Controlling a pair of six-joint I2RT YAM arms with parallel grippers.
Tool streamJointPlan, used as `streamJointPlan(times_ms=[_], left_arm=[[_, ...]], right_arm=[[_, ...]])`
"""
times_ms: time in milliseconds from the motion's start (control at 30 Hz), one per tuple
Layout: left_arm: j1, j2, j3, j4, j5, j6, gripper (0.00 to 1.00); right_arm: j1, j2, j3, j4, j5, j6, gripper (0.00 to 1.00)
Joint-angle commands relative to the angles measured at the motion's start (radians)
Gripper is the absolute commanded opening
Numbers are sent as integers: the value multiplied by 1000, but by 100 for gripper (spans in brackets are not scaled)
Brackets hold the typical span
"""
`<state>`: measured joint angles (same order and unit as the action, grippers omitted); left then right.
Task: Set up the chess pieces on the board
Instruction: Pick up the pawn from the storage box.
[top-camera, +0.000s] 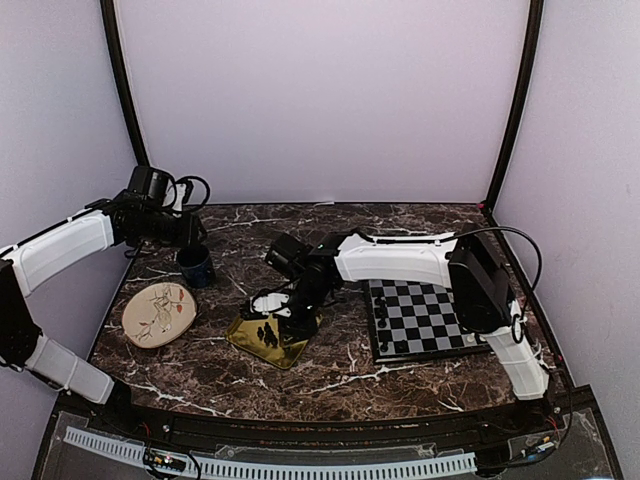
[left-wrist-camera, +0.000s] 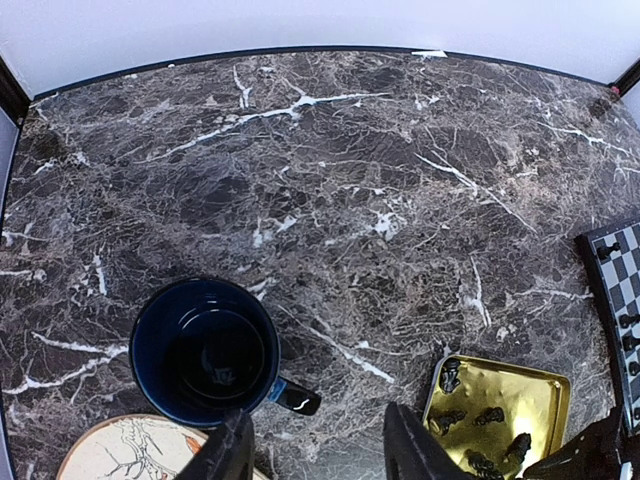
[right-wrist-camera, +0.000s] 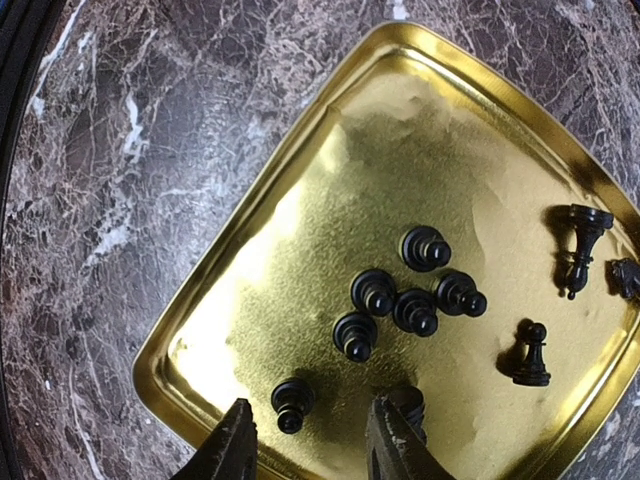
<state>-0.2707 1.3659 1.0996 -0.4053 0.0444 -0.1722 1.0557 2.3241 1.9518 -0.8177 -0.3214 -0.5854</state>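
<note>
Pieces (right-wrist-camera: 415, 305) lie loose in the tray (right-wrist-camera: 300, 180) near the desk's front edge, so right gripper (right-wrist-camera: 310, 445) hangs over them, parted and empty, probably for a pick. Board (top-camera: 420, 318) sits by the right edge. Left gripper (left-wrist-camera: 315, 450), parted too, parks above the mug (left-wrist-camera: 205, 350).

a dark blue mug (left-wrist-camera: 205, 350) stands left of a gold tray (left-wrist-camera: 535, 392) holding what look like black chess pieces (left-wrist-camera: 489, 416).

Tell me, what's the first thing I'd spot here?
The shiny gold tray in the middle, with little black chess pieces scattered in it and the right gripper open above. The checkered board lies to its right, and a blue mug sits to the left.
</note>
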Motion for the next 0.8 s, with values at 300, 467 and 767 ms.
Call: streamJointPlan(times_ms=[300,467,767], left_arm=[[16,-21,-6,22,33,-18,46],[17,-17,-6,22,36,-15,46],[16,-14,-5,19,42,-12,46]], right_arm=[[2,21,22,-48,-13,1,34],[7,34,28,-44,-26,10,29],[12,62,46,-44,-28,23,26]])
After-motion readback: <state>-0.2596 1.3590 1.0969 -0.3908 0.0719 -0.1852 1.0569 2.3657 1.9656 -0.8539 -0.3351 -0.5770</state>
